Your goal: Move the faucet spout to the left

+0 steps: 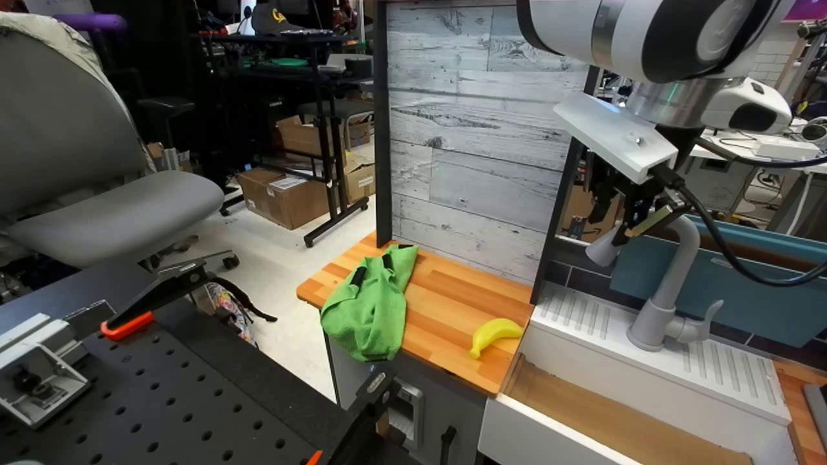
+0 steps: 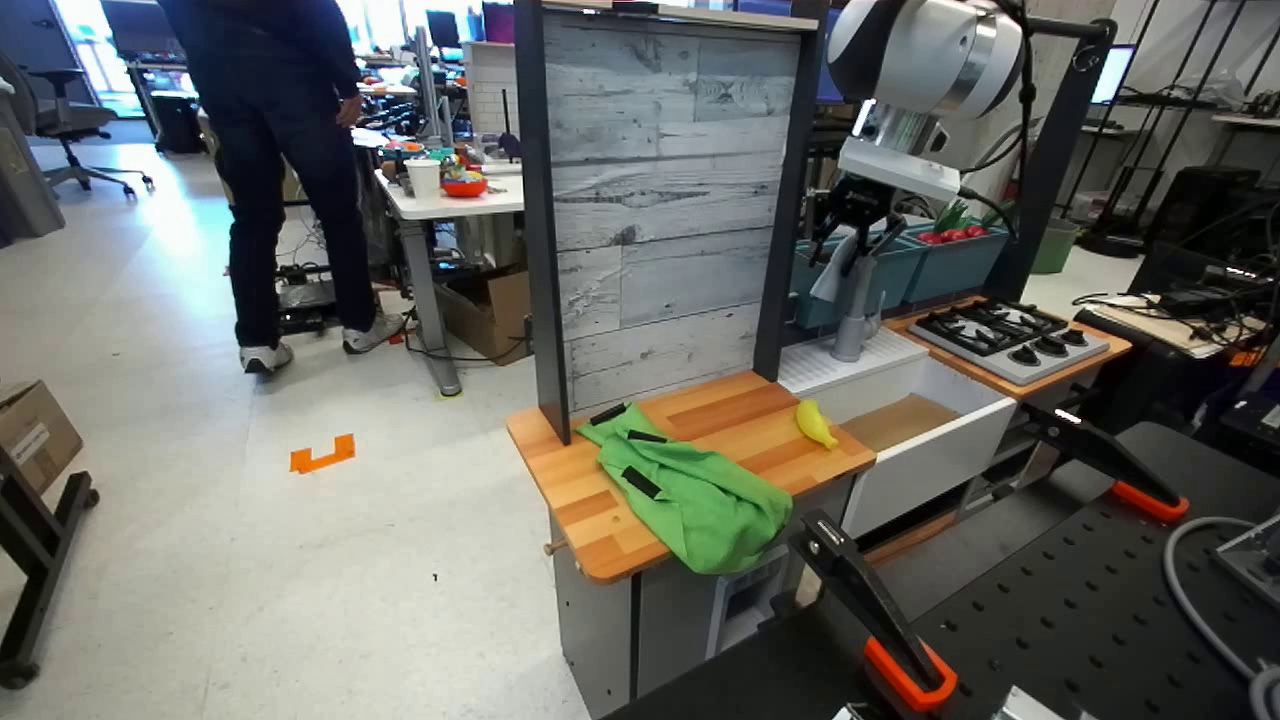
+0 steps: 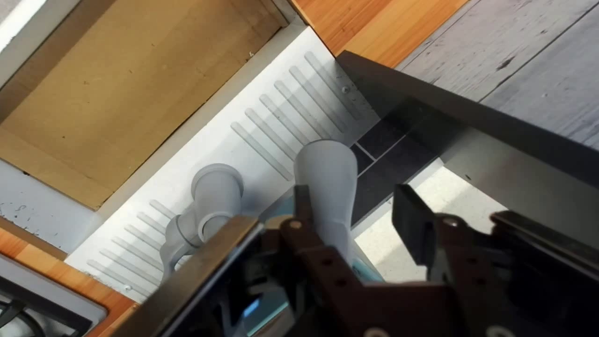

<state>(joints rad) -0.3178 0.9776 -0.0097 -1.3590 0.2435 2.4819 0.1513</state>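
Observation:
The faucet spout is a thick light grey tube. It rises from a grey base on the sink's back ledge and bends over to a flared head, in both exterior views (image 1: 677, 271) (image 2: 852, 310). In the wrist view the spout's head (image 3: 326, 171) points up the picture, and the base (image 3: 217, 185) stands to its left. My gripper (image 3: 354, 199) is open at the spout's head. The left finger overlaps the head's left edge; I cannot tell whether it touches. The right finger is apart, with a gap. The gripper is also at the spout in the exterior views (image 1: 612, 226) (image 2: 834, 258).
A faucet handle (image 1: 701, 323) sits beside the spout's base. A teal bin (image 1: 743, 284) hangs behind the spout. A grey wood-look panel (image 1: 478, 129) stands beside the sink. A yellow banana (image 1: 494, 334) and a green cloth (image 1: 371, 310) lie on the wooden counter. The stove (image 2: 1010, 335) is beyond the sink.

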